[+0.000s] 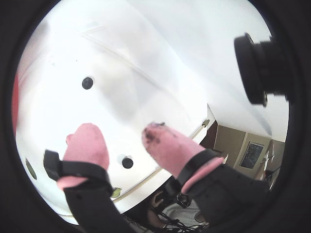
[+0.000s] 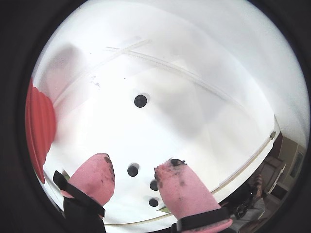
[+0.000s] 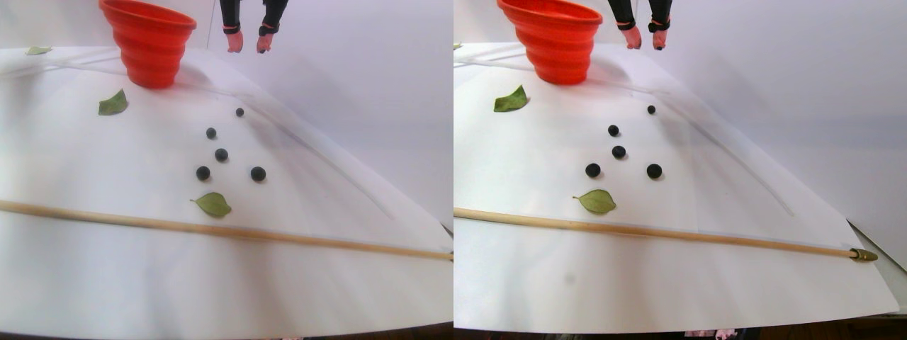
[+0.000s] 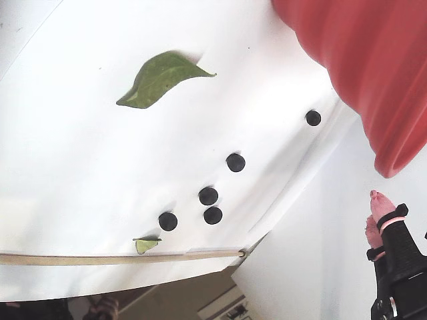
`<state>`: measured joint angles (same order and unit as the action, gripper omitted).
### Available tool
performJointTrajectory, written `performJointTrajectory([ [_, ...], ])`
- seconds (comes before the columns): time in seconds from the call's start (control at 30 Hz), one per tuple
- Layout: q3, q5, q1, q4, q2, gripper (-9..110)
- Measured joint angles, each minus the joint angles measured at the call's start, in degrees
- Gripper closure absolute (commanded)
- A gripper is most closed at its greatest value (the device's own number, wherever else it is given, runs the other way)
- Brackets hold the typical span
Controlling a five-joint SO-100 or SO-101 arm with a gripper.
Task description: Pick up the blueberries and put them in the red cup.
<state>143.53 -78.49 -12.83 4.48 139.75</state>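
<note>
Blueberries (image 3: 222, 154) lie loose on the white sheet (image 3: 85, 276), none in our parted, empty gripper (image 3: 248, 44) hovering beside the red cup (image 3: 149, 42); next we must descend over one berry.

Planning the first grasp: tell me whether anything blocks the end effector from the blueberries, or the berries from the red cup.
Nothing visible does. The end effector hangs open above the white sheet, beside the red cup. The blueberries lie loose in the open; the green leaves sit off to the side of the route.
</note>
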Motion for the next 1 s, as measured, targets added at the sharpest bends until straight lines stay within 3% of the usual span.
performJointTrajectory([
  [1.0, -5.1, 13.5, 0.0, -17.2, -23.9, 84],
])
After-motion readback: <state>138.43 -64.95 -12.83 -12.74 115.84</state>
